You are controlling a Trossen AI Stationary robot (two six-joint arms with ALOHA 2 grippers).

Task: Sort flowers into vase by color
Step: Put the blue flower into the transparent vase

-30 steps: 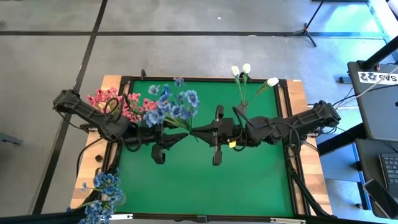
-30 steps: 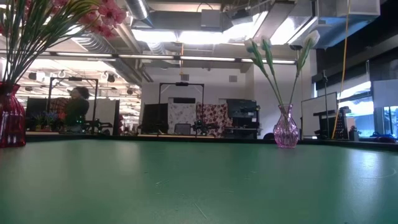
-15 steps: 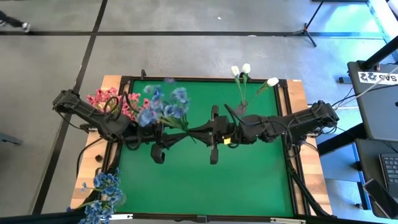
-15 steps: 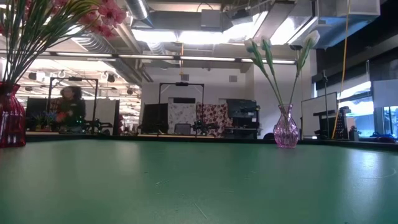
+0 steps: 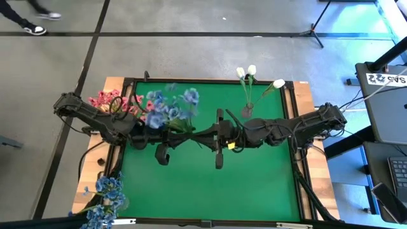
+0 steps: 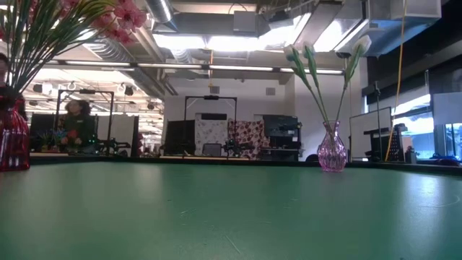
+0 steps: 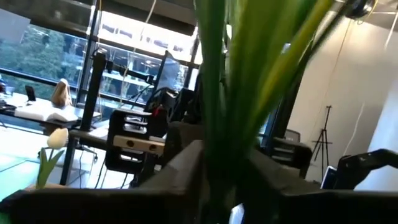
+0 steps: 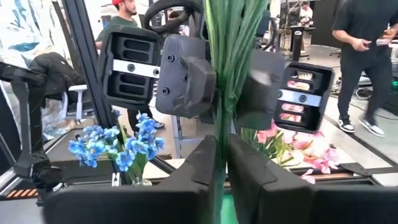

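Observation:
A bunch of blue flowers (image 5: 169,109) on green stems is held over the middle of the green table (image 5: 254,184), between the two arms. My left gripper (image 5: 189,134) reaches in from the table's left and is shut on the stems. My right gripper (image 5: 205,135) reaches in from the right and is shut on the same stems just beside it. In the right wrist view my right gripper (image 8: 219,168) sits nearest, with the left gripper (image 8: 225,87) beyond it. Both arms are above what the low view takes in. My left gripper pinches the bundle of green stems (image 8: 225,68) between its two fingers (image 8: 186,81), coming level from the table's left and lying across the stems. The bunch is clear of the table. My right gripper pinches the same stems (image 8: 217,134) lower down between its two fingers (image 8: 193,168), level from the table's right and across them. The blossoms stick out toward the far left.
A red vase (image 6: 11,141) of pink flowers (image 5: 116,104) stands at the far left. A purple glass vase (image 6: 330,150) with white buds (image 5: 252,71) stands at the far right. More blue flowers (image 5: 105,198) stand in a vase at the near left corner.
The blossom end of the blue bunch has swung toward the table's left and slightly toward the far edge, while the stems have stayed between the two grippers over the table's middle.

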